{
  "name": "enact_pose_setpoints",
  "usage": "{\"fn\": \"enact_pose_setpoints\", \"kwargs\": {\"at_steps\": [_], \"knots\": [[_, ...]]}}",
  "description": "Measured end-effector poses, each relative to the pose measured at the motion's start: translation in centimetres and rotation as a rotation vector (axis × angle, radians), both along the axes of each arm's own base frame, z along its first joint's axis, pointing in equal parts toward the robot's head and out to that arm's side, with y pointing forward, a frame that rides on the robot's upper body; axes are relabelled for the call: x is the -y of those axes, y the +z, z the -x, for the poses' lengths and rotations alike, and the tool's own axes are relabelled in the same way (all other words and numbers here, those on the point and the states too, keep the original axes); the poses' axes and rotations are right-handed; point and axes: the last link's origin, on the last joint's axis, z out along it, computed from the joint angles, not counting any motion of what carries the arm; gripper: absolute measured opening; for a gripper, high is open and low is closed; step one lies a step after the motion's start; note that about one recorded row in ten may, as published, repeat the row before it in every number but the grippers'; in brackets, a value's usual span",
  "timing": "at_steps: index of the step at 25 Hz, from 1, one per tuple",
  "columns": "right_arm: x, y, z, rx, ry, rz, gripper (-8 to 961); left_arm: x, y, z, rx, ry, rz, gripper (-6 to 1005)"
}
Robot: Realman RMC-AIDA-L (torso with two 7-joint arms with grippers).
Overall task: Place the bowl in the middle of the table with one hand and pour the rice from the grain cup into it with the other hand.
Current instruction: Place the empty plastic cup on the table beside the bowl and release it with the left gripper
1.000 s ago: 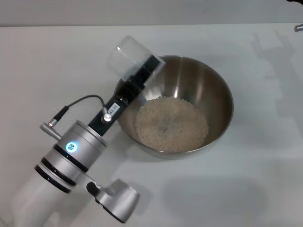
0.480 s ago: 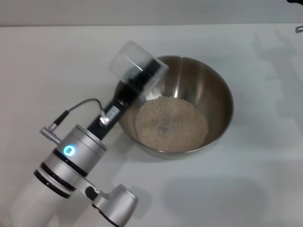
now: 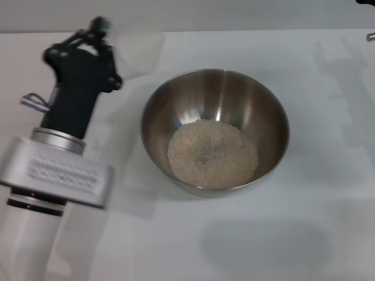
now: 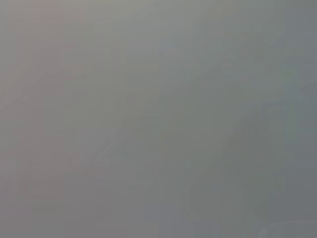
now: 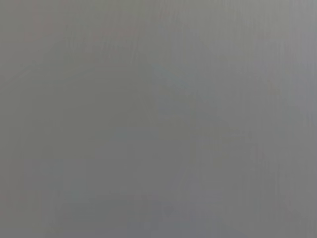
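White table (image 3: pixel 293 234) fills almost whole head view, edge to edge. Steel bowl (image 3: pixel 266 111) sits directly on it, at centre of frame, slightly right. Heap of rice (image 3: pixel 212 153) lies inside bowl, covering its bottom. Soft grey shadows fall on table at upper right and lower right of frame. Both wrist views show only flat grey, nothing identifiable.
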Motion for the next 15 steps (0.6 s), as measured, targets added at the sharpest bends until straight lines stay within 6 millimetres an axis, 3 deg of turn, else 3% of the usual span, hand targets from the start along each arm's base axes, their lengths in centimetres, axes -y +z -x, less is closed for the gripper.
{"fn": "enact_pose_setpoints", "kwargs": {"at_steps": [7, 15], "knots": [[0.1, -0.1, -0.1, -0.008, -0.002, 0.002, 611, -2.1, 0.0, 4.5, 0.328, 0.233, 0.164, 71], [0.2, -0.1, -0.1, -0.011, -0.003, 0.003, 611, -2.6, -0.6, 7.4, 0.469, 0.36, 0.279, 75]]}}
